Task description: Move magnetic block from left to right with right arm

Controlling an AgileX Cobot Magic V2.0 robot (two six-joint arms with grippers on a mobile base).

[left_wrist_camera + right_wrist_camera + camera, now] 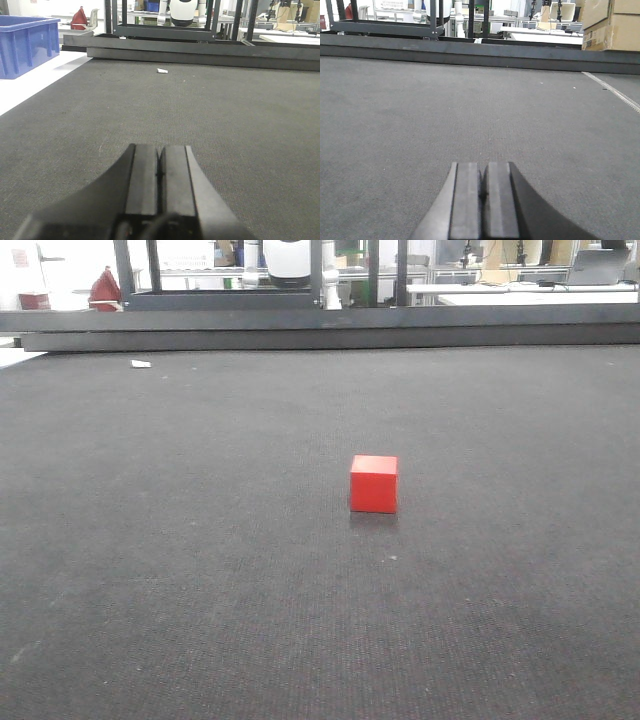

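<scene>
The magnetic block [374, 483], a small bright-red cube, sits alone on the dark grey mat [200, 540], a little right of centre in the front view. No arm or gripper shows in that view. In the left wrist view my left gripper [160, 147] is shut, its two black fingers pressed together low over the mat with nothing between them. In the right wrist view my right gripper [483, 165] is likewise shut and empty. The block does not appear in either wrist view.
A raised dark ledge [320, 328] bounds the mat's far side, with metal frames behind it. A small white scrap [141, 364] lies near the far left. A blue crate [25, 45] stands off the mat at left. Cardboard boxes [612, 25] stand beyond the far right.
</scene>
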